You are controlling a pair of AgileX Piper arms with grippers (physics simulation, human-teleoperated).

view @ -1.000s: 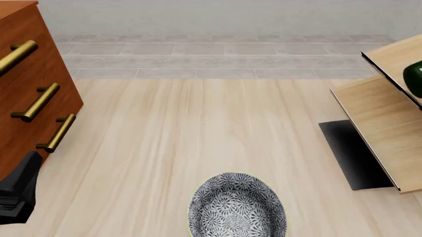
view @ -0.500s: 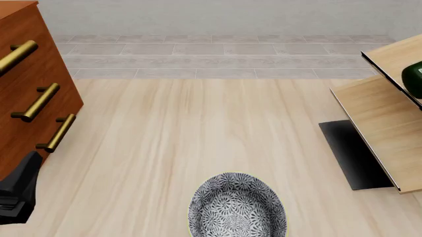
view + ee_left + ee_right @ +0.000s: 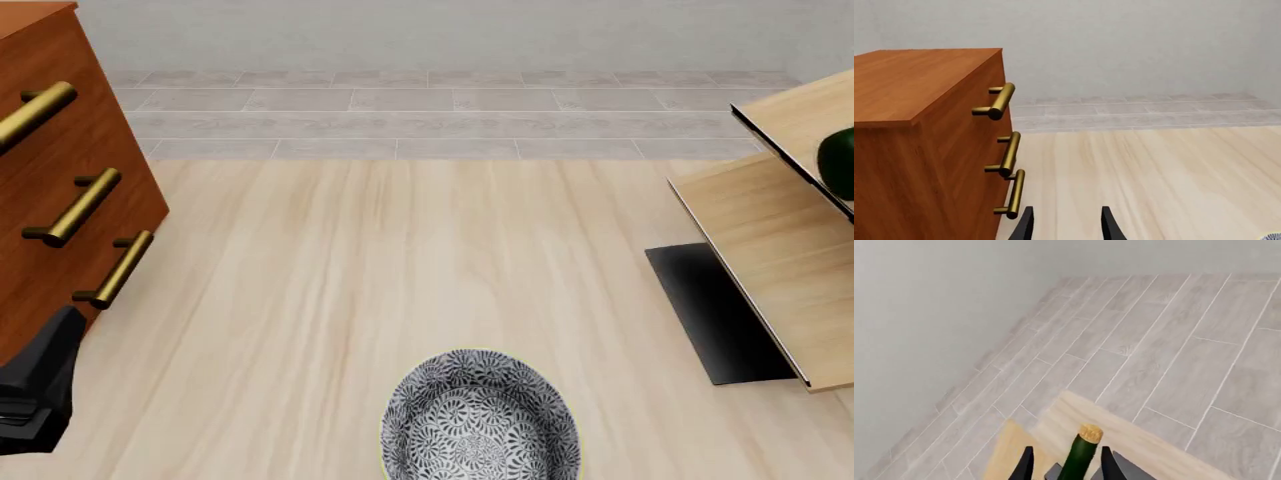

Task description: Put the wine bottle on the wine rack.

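The wine bottle (image 3: 1079, 457) shows its dark green neck and tan cork (image 3: 1090, 433) in the right wrist view. It rises between the fingers of my right gripper (image 3: 1066, 464), which is open with a gap on each side of the neck. Pale wood of the wine rack (image 3: 1147, 452) lies under it. In the front view only a dark green piece of the wine bottle (image 3: 841, 160) shows at the right edge, on the wine rack (image 3: 774, 250). The right gripper is out of that view. My left gripper (image 3: 1067, 226) is open and empty beside the cabinet.
A reddish-brown drawer cabinet (image 3: 54, 130) with brass handles stands at the left, with the left arm (image 3: 34, 390) just in front of it. A patterned black-and-white bowl (image 3: 481, 420) sits at the near middle. The rack's black base (image 3: 707, 310) lies on the table.
The green piece of the bottle at the front view's right edge has shifted slightly right and looks rounder. The left arm has not moved.
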